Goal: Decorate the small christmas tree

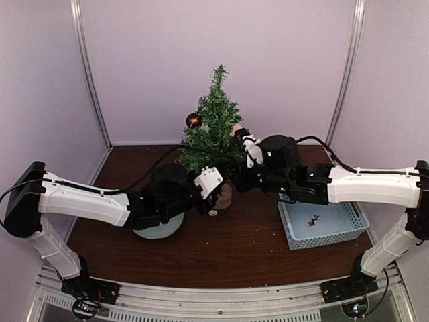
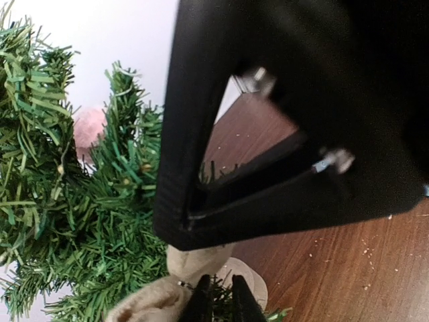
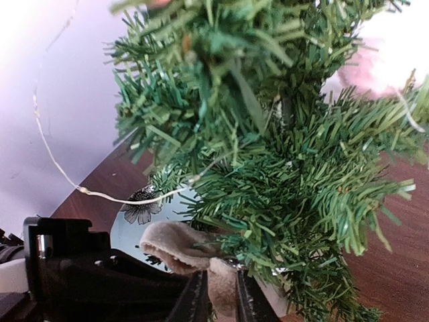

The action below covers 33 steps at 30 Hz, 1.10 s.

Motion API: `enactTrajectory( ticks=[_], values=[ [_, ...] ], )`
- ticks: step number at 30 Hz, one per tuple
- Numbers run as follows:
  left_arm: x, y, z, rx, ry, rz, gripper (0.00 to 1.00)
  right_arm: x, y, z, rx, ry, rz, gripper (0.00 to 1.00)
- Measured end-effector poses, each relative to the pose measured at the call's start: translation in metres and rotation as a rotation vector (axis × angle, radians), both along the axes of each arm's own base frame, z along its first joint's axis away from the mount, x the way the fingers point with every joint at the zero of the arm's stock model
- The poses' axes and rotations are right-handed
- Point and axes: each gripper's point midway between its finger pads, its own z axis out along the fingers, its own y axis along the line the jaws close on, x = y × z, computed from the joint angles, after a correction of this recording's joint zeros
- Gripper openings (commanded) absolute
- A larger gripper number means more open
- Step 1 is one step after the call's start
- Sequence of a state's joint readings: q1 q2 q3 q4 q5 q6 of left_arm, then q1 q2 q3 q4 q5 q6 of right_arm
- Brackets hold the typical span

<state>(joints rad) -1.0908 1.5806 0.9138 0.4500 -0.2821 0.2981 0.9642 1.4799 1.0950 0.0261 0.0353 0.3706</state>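
Right gripper (image 3: 220, 298) at tree (image 1: 213, 127); tray (image 1: 335, 231) (blue) holds maybe one ornament (image 1: 313, 220).

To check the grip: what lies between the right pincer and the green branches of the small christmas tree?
There lies beige cloth, at the tips of the right pincer, under the small christmas tree; the right wrist view shows it.

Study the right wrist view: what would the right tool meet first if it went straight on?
Probably the beige fabric piece, lying right at the right tool's tips; directly behind it come the small christmas tree's lower branches. Depth is hard to judge.
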Motion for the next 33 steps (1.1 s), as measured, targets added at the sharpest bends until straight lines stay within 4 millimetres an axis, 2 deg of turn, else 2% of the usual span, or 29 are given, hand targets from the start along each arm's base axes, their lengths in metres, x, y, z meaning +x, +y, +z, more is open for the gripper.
enactTrajectory(
  ticks=[7,10,14,18,23,33],
  values=[
    [0.017,0.004,0.007,-0.018,-0.016,0.078,0.12,-0.003,-0.021,0.039,0.055,-0.056,-0.054,0.25],
    [0.022,0.005,0.005,-0.017,-0.01,0.101,0.12,-0.004,-0.03,0.046,0.055,-0.068,-0.077,0.31],
    [0.028,0.006,-0.001,-0.013,0.002,0.128,0.13,-0.001,-0.038,0.037,0.025,-0.056,-0.105,0.33],
    [0.038,0.006,-0.003,-0.007,0.011,0.165,0.17,0.0,-0.044,0.025,-0.012,-0.036,-0.121,0.35],
    [0.047,0.007,-0.001,-0.003,0.017,0.2,0.21,0.001,-0.047,0.022,-0.023,-0.033,-0.133,0.36],
    [0.052,0.008,-0.02,0.049,0.059,0.22,0.36,0.002,-0.05,0.018,-0.04,-0.024,-0.141,0.37]
  ],
)
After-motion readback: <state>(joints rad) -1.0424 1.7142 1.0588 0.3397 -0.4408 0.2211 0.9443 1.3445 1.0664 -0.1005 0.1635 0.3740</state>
